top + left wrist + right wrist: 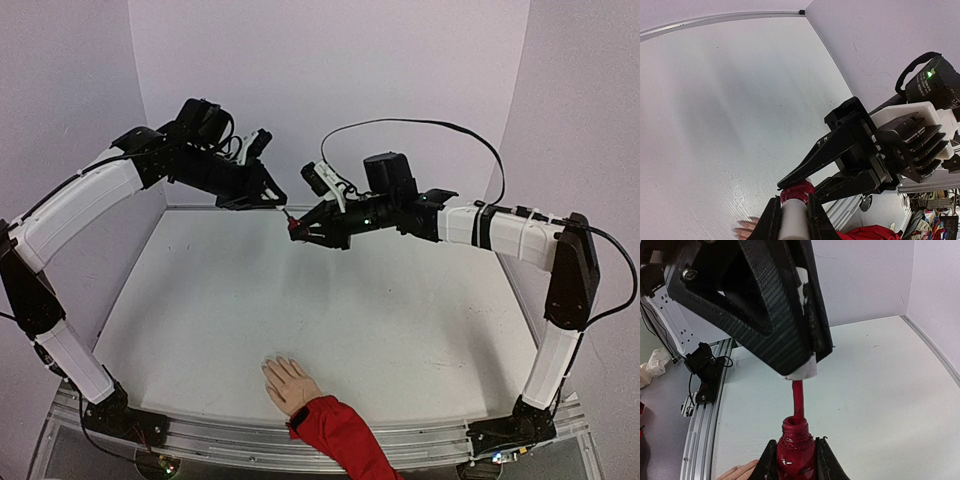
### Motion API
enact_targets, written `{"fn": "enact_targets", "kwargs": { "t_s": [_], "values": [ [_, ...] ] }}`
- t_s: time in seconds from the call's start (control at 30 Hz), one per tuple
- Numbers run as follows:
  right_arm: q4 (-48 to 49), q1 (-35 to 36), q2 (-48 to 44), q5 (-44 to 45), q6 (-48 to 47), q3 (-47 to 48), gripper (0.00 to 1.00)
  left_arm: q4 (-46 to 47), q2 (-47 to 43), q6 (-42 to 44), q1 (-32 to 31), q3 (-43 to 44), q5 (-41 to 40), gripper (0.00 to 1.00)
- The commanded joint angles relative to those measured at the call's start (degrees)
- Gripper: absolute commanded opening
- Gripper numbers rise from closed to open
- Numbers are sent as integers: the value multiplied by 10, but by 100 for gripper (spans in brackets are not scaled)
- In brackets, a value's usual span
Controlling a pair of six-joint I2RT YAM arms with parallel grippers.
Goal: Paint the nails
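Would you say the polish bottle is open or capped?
Open: the white cap sits lifted above the bottle, brush stem in its neck.

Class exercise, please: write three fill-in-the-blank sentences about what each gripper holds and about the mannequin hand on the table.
1. The right gripper is shut on the open polish ___.
2. The left gripper is shut on the ___ cap, which carries the brush.
3. The mannequin hand lies on the table, away from both grippers, and its sleeve is coloured ___.

Missing words: bottle; white; red.
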Motion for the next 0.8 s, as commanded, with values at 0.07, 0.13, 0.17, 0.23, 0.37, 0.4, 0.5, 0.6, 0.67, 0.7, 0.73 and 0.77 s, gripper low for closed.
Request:
{"fn": "enact_targets", "kwargs": {
  "t_s": [0.07, 0.13, 0.17, 0.23, 0.37, 0.4, 0.5, 0.6, 0.67, 0.7, 0.73, 0.77],
  "values": [
    [32, 6, -28, -15, 2, 2, 0, 9, -31, 15, 1, 12, -14, 0],
    [32, 6, -29, -13, 2, 1, 0, 8, -31, 15, 0, 11, -14, 0],
    [32, 6, -29, -13, 2, 2, 0, 7, -31, 16, 1, 11, -15, 0],
    [33, 6, -29, -13, 2, 1, 0, 7, -31, 16, 1, 11, -15, 0],
    [37, 7, -30, -12, 4, 0, 0, 5, -31, 18, 0, 10, -18, 0],
    [38, 6, -30, -12, 5, 0, 0, 5, -31, 19, 1, 10, -19, 0],
    [40, 7, -31, -12, 6, -1, 0, 3, -32, 19, 1, 9, -20, 0],
    [41, 7, -30, -12, 6, -1, 0, 3, -33, 19, 1, 9, -21, 0],
    [41, 7, -29, -12, 7, -1, 0, 4, -35, 20, 1, 10, -22, 0],
    [41, 7, -30, -11, 7, -1, 0, 3, -35, 21, 1, 10, -23, 0],
    [41, 7, -30, -10, 7, -1, 0, 3, -36, 21, 1, 10, -23, 0],
    [41, 7, -30, -10, 7, -1, 0, 2, -36, 21, 1, 10, -23, 0]
  ]
}}
